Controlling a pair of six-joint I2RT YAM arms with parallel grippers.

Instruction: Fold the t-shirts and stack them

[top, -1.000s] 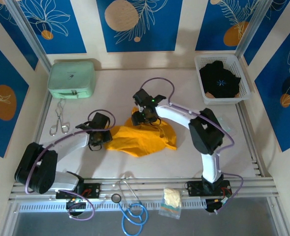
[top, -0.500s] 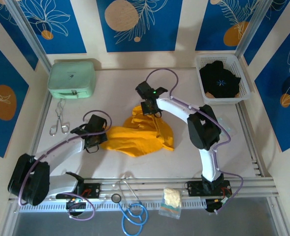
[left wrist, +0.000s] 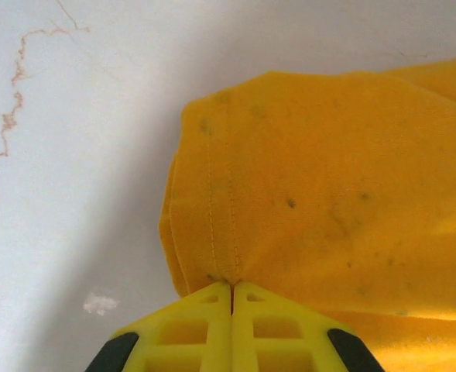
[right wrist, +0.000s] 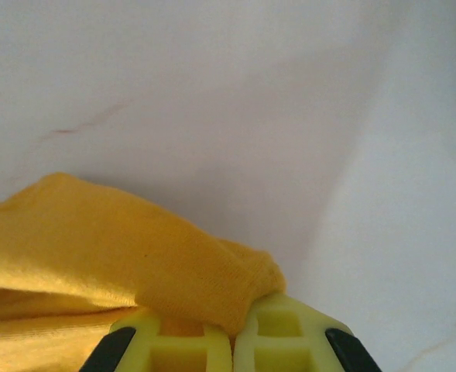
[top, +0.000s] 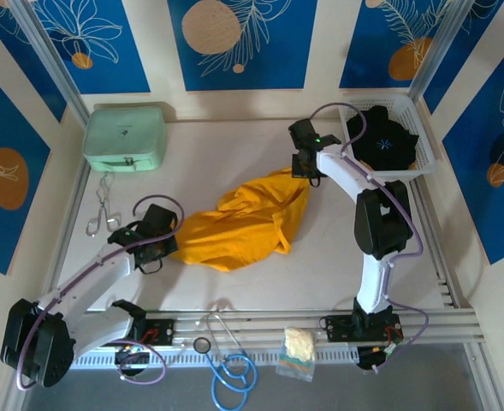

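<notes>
The orange-yellow t-shirt (top: 239,223) lies crumpled mid-table, stretched between both arms. My left gripper (top: 168,242) is shut on its near-left hem (left wrist: 220,194), the stitched edge pinched between the yellow fingertips (left wrist: 212,298). My right gripper (top: 304,171) is shut on the shirt's far-right edge (right wrist: 204,271), lifted toward the basket. The black t-shirt (top: 382,137) with a light-blue starburst sits bunched in the white basket (top: 423,167) at the back right.
A mint-green case (top: 125,137) stands at the back left with metal scissors (top: 103,210) in front of it. A blue stethoscope (top: 228,370) and a small pale-yellow packet (top: 297,349) lie by the near rail.
Both grippers have closed on the orange-yellow shirt. The right one has pulled its edge back and to the right, the left one slightly to the left, spreading the cloth.
</notes>
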